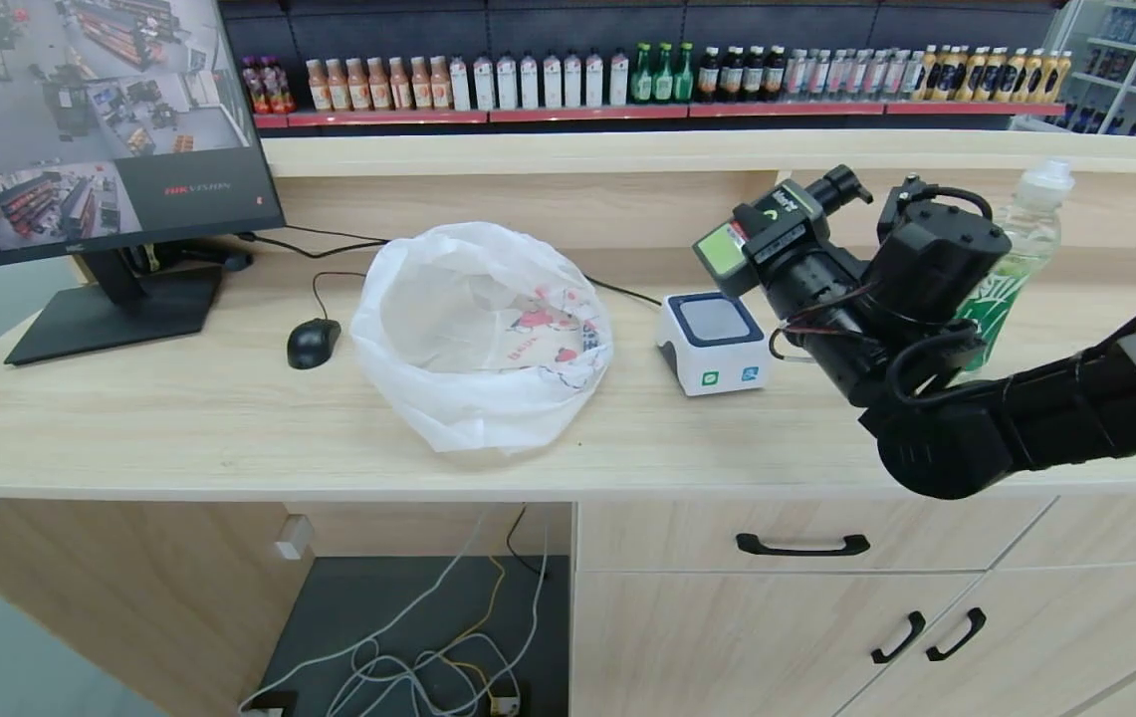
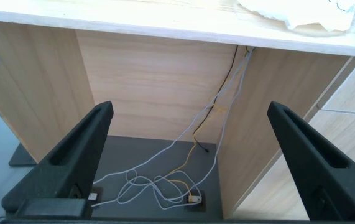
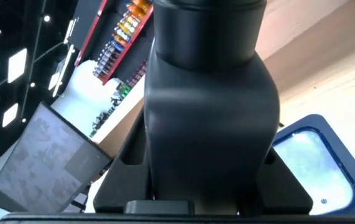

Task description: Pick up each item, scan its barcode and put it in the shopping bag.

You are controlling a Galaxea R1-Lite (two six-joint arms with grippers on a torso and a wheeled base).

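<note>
The right tool (image 3: 207,183) is clamped around a black cylindrical container (image 3: 208,106), held close above the white cube scanner (image 1: 712,344). To that tool's left, past the scanner, the white plastic shopping bag (image 1: 483,339) lies mouth-up on the wooden surface (image 1: 179,418), with a bare strip between them. The left tool (image 2: 191,109) gapes wide, empty, just off the surface's front edge.

- The bare front strip of the pale wood counter (image 1: 179,428) gives me room to pass ahead of the black computer mouse (image 1: 314,343) and the white plastic shopping bag (image 1: 483,334).
- The bag's mouth is open from above.
- My right arm (image 1: 926,299), with a dark cylindrical item bearing a green label (image 1: 727,249), hangs above the white cube scanner (image 1: 712,344).
- A clear bottle with a green label (image 1: 1021,249) stands behind that arm.
- A black monitor on its stand (image 1: 90,129) walls off the far left.
</note>
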